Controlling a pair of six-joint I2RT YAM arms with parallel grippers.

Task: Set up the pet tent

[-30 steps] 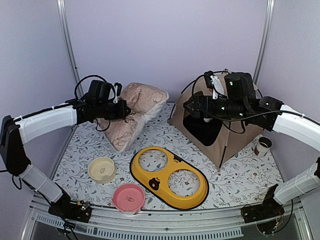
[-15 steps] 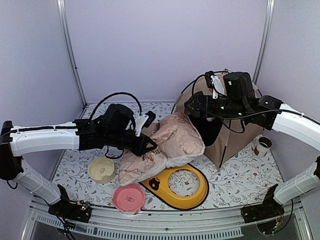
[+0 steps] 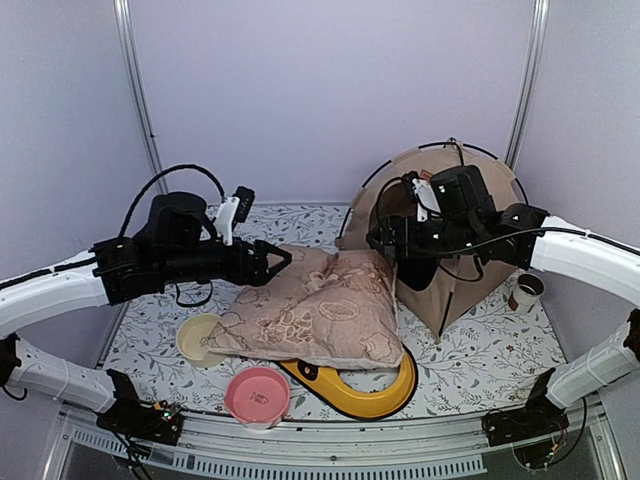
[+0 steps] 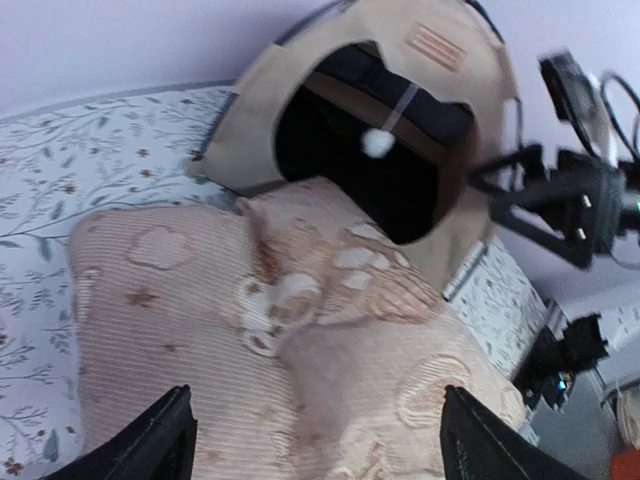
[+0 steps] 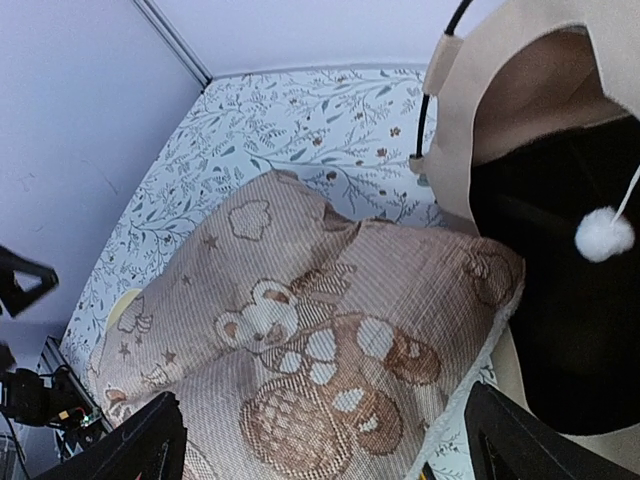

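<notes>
The pet tent (image 3: 470, 270) stands upright at the back right, beige with black poles, its arched doorway facing the middle. In the left wrist view the pet tent (image 4: 290, 75) shows its brown label (image 4: 437, 45) and white pom-pom (image 4: 377, 142). The pom-pom (image 5: 604, 233) hangs in the dark doorway of the pet tent (image 5: 480, 120). A tan bear-patterned pillow (image 3: 320, 315) lies flat in front of the doorway. My left gripper (image 3: 278, 257) is open at the pillow's (image 4: 300, 340) back left edge, holding nothing. My right gripper (image 3: 385, 238) hovers open by the doorway, above the pillow (image 5: 330, 340).
The pillow covers most of a yellow double-bowl tray (image 3: 385, 398). A cream bowl (image 3: 198, 340) and a pink bowl (image 3: 257, 393) sit at the front left. A brown-and-white cup (image 3: 526, 290) stands right of the tent. Walls close in the back and sides.
My left arm carried the pillow from the back left to the middle and opened; the pillow now lies flat over the yellow tray. The right arm dipped slightly.
</notes>
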